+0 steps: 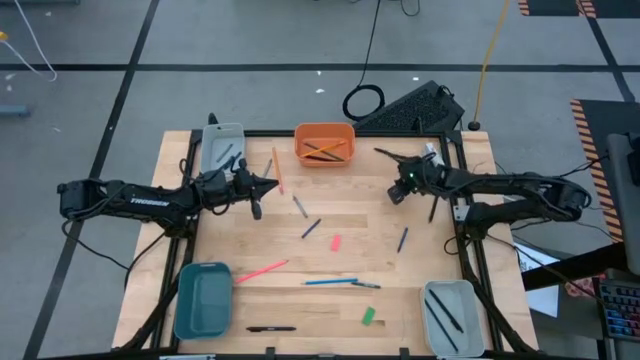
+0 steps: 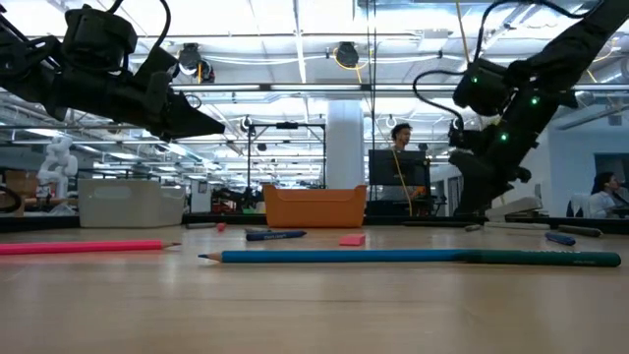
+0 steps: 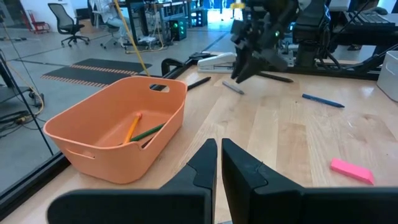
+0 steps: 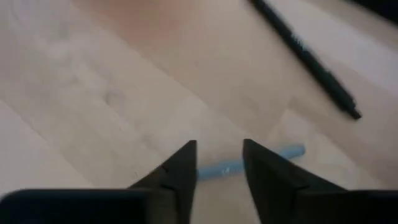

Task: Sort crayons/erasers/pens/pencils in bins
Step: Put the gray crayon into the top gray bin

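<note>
- The left pincer hangs above the wooden worktop near the orange bin, its fingers pressed almost together with nothing between them.
- The right pincer hovers over the far right part of the worktop, fingers a small way apart and empty; a short blue stick lies on the wood just beyond the gap, and a black pen lies farther off.
- The orange bin, at the far edge, holds an orange pencil and a green one.
- The pale grey bin at the far left corner holds dark sticks; a second pale grey bin at the near right corner holds two dark pens.
- The teal bin sits at the near left corner.
- Loose on the worktop: a pink pencil, a long blue pencil, a pink eraser, a green eraser, a black pen at the near edge, and small grey and blue sticks near the middle.
- A person shows in the room behind.
</note>
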Action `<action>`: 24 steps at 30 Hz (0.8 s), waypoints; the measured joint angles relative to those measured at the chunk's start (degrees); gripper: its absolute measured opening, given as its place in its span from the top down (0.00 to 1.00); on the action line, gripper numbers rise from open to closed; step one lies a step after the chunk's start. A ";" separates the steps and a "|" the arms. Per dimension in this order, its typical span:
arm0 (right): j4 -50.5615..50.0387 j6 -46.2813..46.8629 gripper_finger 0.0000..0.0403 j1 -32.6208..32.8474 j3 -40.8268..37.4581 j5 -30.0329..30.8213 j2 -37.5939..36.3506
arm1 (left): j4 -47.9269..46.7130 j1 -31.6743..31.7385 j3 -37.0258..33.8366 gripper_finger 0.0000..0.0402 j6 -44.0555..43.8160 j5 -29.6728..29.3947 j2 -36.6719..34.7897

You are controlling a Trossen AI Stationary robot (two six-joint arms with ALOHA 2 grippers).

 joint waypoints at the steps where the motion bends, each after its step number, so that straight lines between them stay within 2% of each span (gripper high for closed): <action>1: 0.22 -0.28 0.78 0.14 -0.06 -0.04 0.96 | 0.01 0.00 -0.02 0.94 -0.01 0.00 0.00; 4: 2.92 -1.67 0.92 0.18 -0.14 -1.03 3.88 | 0.01 0.00 -0.02 0.94 -0.04 0.00 0.00; 6: 7.24 -2.99 0.98 0.20 -0.10 -1.91 5.89 | 0.01 0.00 -0.02 0.94 -0.05 0.00 0.00; 9: 9.77 -3.60 0.97 0.16 -0.08 -3.20 8.29 | 0.01 0.00 -0.02 0.94 -0.14 0.00 0.00; 15: 5.53 -2.32 0.98 0.17 0.03 -4.35 9.40 | 0.01 0.00 -0.02 0.94 -0.14 0.00 0.00; 24: -4.43 -0.86 0.98 0.18 -0.17 -4.77 3.04 | -0.23 0.00 -0.02 0.94 -0.12 0.00 0.00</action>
